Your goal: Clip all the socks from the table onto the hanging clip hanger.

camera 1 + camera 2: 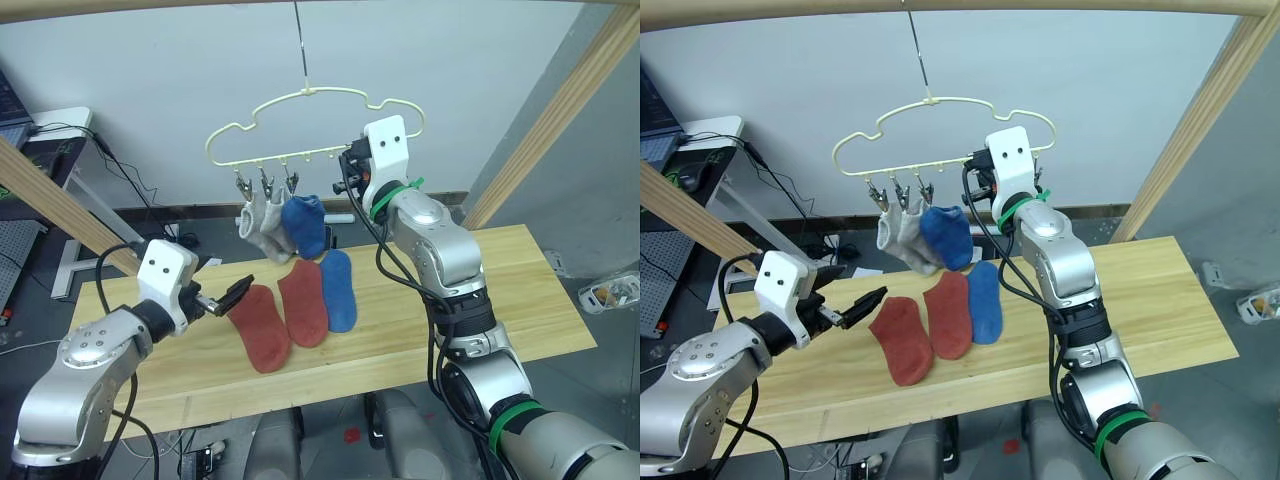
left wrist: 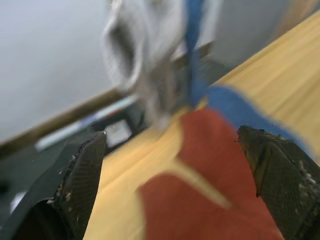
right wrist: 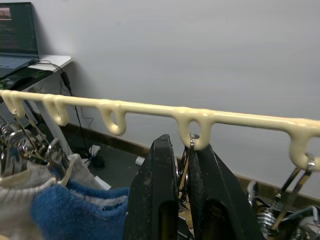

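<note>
The pale-yellow clip hanger (image 1: 310,125) hangs over the table (image 1: 530,290). Two light grey socks (image 1: 262,225) and one blue sock (image 1: 305,225) are clipped to its left clips. On the table lie two rust-red socks (image 1: 260,328) (image 1: 304,302) and a blue sock (image 1: 338,290). My left gripper (image 1: 232,297) is open, its tips just left of the nearer red sock (image 2: 200,200). My right gripper (image 3: 186,150) is raised at the hanger's bar, shut on a silver clip (image 3: 186,162) that hangs from a loop right of the blue sock.
Slanted wooden frame poles stand at the right (image 1: 560,110) and left (image 1: 50,200), with another across the top. A desk with a laptop (image 3: 17,30) and cables sits at the far left. The table's right half is bare wood.
</note>
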Action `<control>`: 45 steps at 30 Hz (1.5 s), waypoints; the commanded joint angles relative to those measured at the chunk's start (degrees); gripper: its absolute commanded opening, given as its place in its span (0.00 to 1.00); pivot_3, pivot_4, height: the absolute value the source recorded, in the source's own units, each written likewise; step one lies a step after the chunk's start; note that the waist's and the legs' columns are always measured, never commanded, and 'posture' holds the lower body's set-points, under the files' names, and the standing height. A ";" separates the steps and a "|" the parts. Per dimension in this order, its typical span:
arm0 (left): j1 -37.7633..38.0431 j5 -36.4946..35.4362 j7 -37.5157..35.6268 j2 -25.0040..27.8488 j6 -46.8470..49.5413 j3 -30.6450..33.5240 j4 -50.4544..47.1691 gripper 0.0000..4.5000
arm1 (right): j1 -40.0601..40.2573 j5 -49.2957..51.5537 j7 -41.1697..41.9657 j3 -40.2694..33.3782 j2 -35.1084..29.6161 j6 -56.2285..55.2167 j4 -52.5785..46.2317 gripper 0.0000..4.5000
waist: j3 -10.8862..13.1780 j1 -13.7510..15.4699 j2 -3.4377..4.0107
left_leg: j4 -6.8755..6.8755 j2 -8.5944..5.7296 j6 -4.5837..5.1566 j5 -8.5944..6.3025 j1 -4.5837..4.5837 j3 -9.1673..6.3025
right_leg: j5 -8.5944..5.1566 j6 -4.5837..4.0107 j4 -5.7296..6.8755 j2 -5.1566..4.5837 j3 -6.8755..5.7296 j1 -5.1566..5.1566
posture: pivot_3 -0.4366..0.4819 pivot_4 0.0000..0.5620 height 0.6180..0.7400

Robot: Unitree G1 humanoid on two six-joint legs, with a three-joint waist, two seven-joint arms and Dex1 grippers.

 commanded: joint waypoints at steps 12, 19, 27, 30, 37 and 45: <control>-0.79 3.20 12.26 -15.88 6.26 -3.11 8.98 1.00 | -0.63 1.03 1.63 1.03 -0.12 4.12 -5.67 0.00 | 2.26 0.07 0.14 | -0.07 0.01 -0.01 -0.01 -0.03 0.02 | -0.04 -0.01 -0.03 -0.01 0.00 -0.05 | 0.35 0.73 1.00; -4.84 3.98 15.53 -21.19 7.70 -3.58 15.14 1.00 | -0.28 0.86 2.22 1.69 -0.18 4.26 -6.41 0.00 | 2.94 0.11 0.15 | -0.11 0.02 -0.01 -0.01 -0.03 0.05 | -0.04 -0.01 -0.05 0.01 -0.01 -0.08 | 0.34 0.74 1.00; -8.65 0.13 17.18 -26.27 14.99 -0.96 17.33 0.88 | -0.64 0.76 2.47 2.04 -0.04 4.11 -6.49 0.00 | 2.98 0.02 0.21 | -0.15 -0.01 -0.02 -0.01 -0.03 0.11 | -0.07 0.06 -0.07 0.00 0.01 -0.07 | 0.33 0.73 1.00; -9.07 -1.12 17.85 -26.89 17.22 0.50 16.77 0.71 | -0.82 0.70 2.56 1.97 -0.11 4.03 -6.42 0.00 | 2.98 -0.02 0.22 | -0.16 -0.01 -0.02 -0.01 -0.02 0.11 | -0.07 0.06 -0.07 0.00 0.01 -0.07 | 0.33 0.72 1.00; -8.18 -2.84 18.03 -27.39 19.21 1.90 14.19 0.39 | -1.06 0.43 2.52 2.00 -0.08 3.37 -5.96 0.00 | 2.98 -0.02 0.22 | -0.29 -0.01 -0.02 -0.01 -0.03 0.11 | -0.08 0.09 -0.24 0.00 0.02 -0.07 | 0.33 0.70 1.00; -7.14 -6.02 15.79 -25.68 18.17 4.61 9.73 0.00 | -1.03 0.31 2.42 2.05 0.09 2.58 -5.44 0.00 | 2.98 0.01 0.21 | -0.83 -0.03 -0.04 -0.03 -0.07 0.22 | -0.05 0.12 -0.72 0.00 -0.03 -0.08 | 0.34 0.69 1.00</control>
